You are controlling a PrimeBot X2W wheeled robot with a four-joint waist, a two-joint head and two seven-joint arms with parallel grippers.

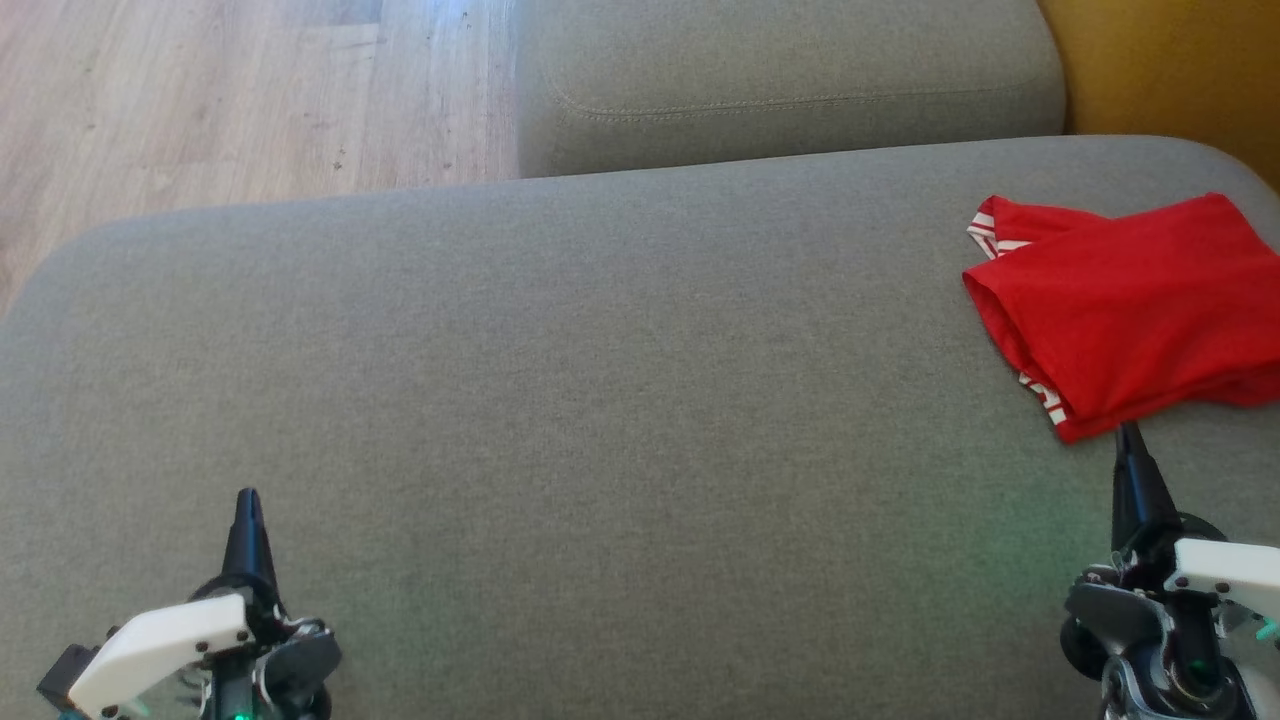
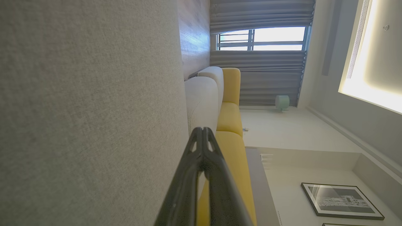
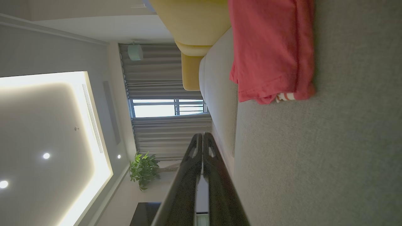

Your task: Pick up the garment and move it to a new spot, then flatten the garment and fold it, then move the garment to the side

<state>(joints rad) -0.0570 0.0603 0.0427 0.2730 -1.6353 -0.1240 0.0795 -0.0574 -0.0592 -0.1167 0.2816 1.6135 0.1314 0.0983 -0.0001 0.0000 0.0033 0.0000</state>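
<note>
Red garment [image 1: 1130, 310] lies folded at the right end of the sofa cushion [image 1: 600, 400], long axis crosswise, just ahead of our right gripper [image 1: 1129, 434]; left gripper [image 1: 247, 498] well apart. We see both closed, empty

A home living room, with a grey sofa [image 1: 600, 400], curtained window [image 3: 166, 108], potted plant [image 3: 143, 169] and framed picture [image 2: 340, 201].

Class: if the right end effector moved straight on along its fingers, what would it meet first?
Probably the red garment: in the head view its near edge lies just beyond the right end effector. The wrist view sets it off to one side, so a miss alongside is possible.
</note>
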